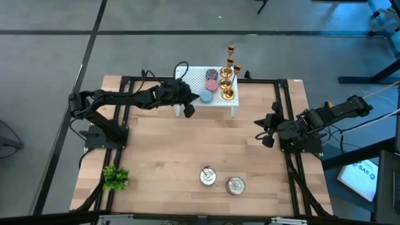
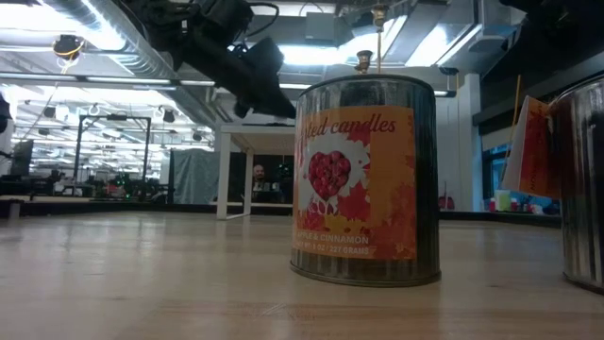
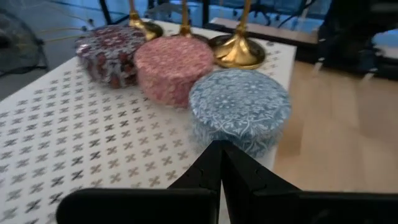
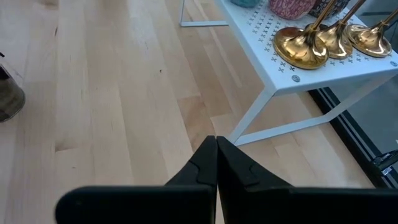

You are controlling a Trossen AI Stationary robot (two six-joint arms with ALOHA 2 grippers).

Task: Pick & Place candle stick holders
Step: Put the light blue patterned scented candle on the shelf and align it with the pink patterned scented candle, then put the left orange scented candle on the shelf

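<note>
On the counter stands a white shelf carrying three holders beside flat candles. Left fingers, pressed together, sit just short of the blue candle; right fingers, also together, wait well off. Reaching past could topple holders.

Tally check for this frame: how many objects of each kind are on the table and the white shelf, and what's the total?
Gold candle stick holders, on the white shelf: 3
Flat round candles, dark patterned, pink, blue: 3
Silver lidded tins, on the table: 2
Green plant: 1
Total: 9
</note>
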